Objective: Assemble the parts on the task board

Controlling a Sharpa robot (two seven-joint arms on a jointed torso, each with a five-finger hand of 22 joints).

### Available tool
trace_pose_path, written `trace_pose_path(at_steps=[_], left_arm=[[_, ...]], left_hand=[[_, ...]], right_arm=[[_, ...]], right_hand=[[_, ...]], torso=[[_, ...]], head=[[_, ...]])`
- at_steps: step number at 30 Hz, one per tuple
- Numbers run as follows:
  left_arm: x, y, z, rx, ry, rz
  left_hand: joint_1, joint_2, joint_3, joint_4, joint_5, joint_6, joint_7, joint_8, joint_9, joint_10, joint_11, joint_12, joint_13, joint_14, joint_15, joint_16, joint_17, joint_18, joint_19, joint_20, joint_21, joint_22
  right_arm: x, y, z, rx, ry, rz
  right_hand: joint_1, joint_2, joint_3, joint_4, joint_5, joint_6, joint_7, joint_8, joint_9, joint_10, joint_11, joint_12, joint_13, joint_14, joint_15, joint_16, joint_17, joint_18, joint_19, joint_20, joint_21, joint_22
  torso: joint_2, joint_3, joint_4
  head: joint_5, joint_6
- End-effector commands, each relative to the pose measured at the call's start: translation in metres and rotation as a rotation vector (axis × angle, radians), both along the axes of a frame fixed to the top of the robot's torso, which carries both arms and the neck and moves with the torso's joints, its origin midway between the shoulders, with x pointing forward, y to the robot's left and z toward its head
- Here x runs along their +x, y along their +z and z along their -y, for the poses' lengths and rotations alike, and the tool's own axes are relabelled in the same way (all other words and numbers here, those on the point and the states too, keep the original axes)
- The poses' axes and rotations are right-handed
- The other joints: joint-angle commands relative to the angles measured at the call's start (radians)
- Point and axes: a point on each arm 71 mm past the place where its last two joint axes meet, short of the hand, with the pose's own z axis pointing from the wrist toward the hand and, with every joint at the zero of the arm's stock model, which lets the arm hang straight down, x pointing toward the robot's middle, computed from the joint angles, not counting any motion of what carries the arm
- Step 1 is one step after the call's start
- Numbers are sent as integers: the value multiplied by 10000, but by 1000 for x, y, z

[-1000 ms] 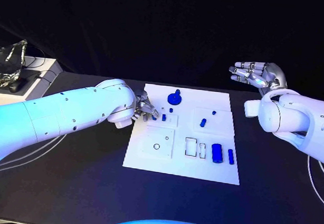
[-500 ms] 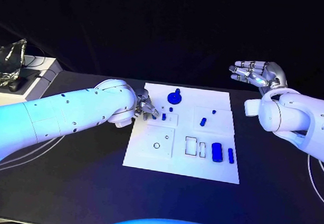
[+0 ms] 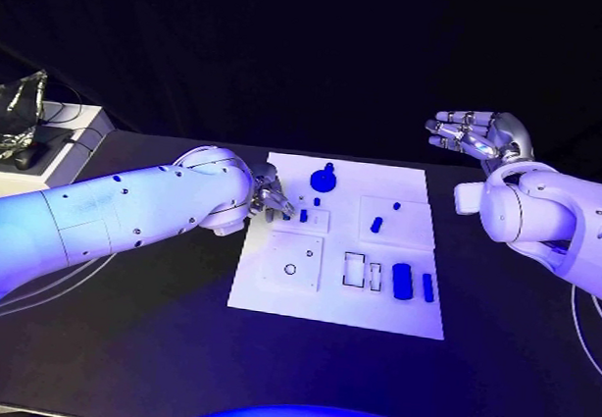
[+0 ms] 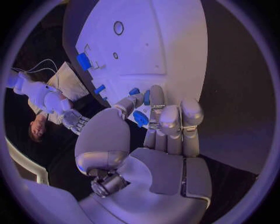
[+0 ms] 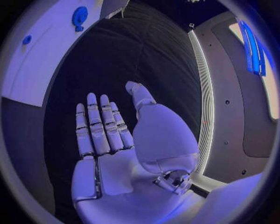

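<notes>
Blue part (image 4: pixel 140 118) pinched, left hand (image 4: pixel 153 140)

The black table (image 3: pixel 133 351) is carrying the white task board (image 3: pixel 324 304), which is lying flat at its middle. White cables (image 3: pixel 60 286) are trailing across the tabletop on the robot's left side, and another cable (image 3: pixel 590 342) is lying on its right side.
</notes>
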Motion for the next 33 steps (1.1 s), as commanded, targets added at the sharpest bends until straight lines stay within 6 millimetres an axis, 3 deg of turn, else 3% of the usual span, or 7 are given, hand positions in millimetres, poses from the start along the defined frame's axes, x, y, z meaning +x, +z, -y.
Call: trace_pose_path(at_steps=[1,16,23,33], left_arm=[[-2,-6,1,258,-259,-232],[0,-9,-7,652,-75,-535],[1,-9,-11,733,72,-495],[2,-8,-13,805,270,-332]], left_hand=[[251,186,1432,-1420,-49,33,9,39,-1,11,-40,27,-8,17,7,27,-13,-38,-15,58,-35,423],[293,177,1416,-1391,-66,30,14,33,-17,2,-34,28,-21,16,16,39,0,-33,-23,74,-35,427],[308,179,1413,-1371,-72,32,16,31,-24,3,-32,27,-29,11,21,32,-11,-34,-23,78,-32,429],[314,182,1414,-1348,-81,31,16,34,-27,8,-30,32,-34,15,24,42,4,-37,-21,74,-30,430]], right_arm=[[0,1,-2,-39,236,81],[-1,1,-1,-47,252,78],[-1,1,0,-60,220,81],[-2,1,0,-65,226,105]], right_hand=[[-88,52,21,-3,43,23,9,-37,-10,-46,1,-50,-5,-49,-12,-33,-15,-65,-73,-17,-35,-15],[-84,51,18,-5,47,28,10,-36,-9,-47,0,-51,-6,-48,-11,-34,-15,-65,-92,-14,-37,-16],[-84,51,18,-5,47,28,10,-36,-9,-47,0,-51,-6,-48,-11,-34,-15,-65,-92,-14,-37,-16],[-84,51,18,-5,47,28,10,-36,-9,-47,0,-51,-6,-48,-11,-34,-15,-65,-92,-14,-37,-16]], torso=[[-7,-2,5],[0,-18,17],[9,-12,-11],[9,-9,-1]], head=[[-3,-7],[-8,-47],[-7,-58],[-27,-71]])
